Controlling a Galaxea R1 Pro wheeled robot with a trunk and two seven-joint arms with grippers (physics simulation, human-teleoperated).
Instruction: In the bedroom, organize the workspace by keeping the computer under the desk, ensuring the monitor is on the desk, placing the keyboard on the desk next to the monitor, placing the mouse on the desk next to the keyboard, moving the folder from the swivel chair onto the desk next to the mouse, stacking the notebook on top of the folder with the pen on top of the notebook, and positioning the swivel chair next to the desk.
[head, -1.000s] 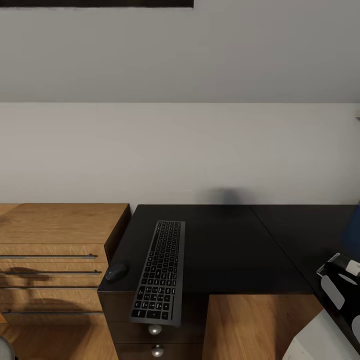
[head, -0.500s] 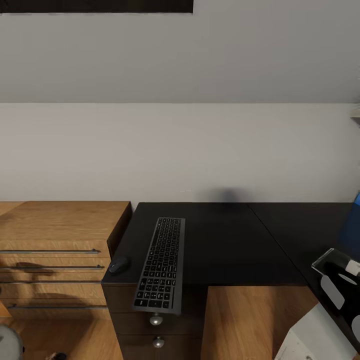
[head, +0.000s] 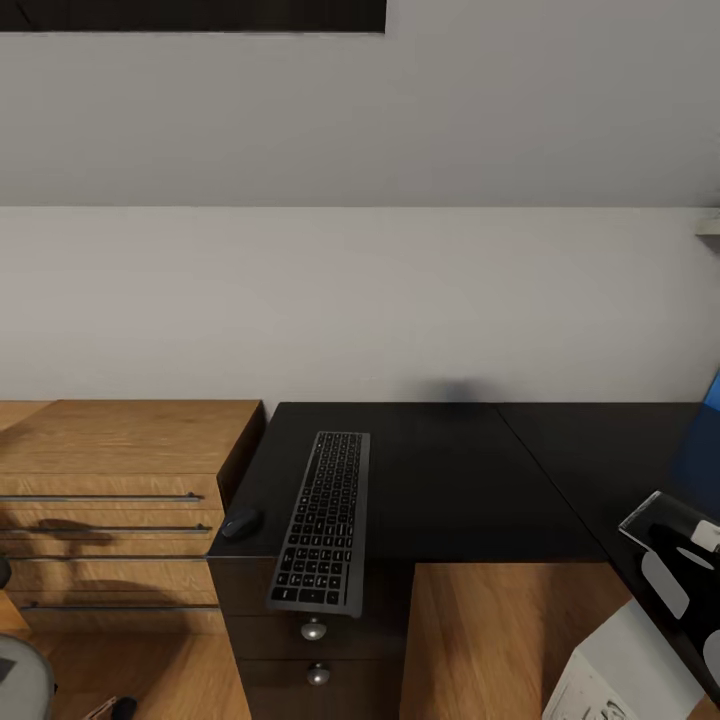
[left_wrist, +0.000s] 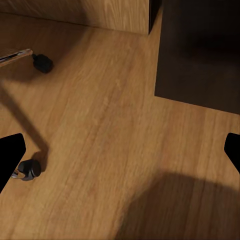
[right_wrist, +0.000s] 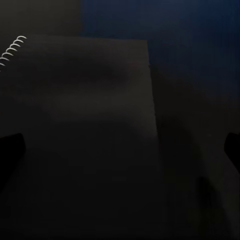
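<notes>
The right tool (right_wrist: 120, 145), jaws spread wide and empty, hovers over the notebook (right_wrist: 75, 115) lying on the blue folder (right_wrist: 190, 30) near the bench (head: 450, 490) right end; light, stiff and thin, it is probably best pinched at an edge.

Slim dark-keyed keyboard (head: 323, 520) lying on the glossy black L-shaped desk (head: 460, 490) near its left edge, overhanging the front edge, small dark rounded mouse (head: 240, 522) just left at the front-left corner, plain wooden dresser (head: 110, 470) beside the desk's left end.
</notes>
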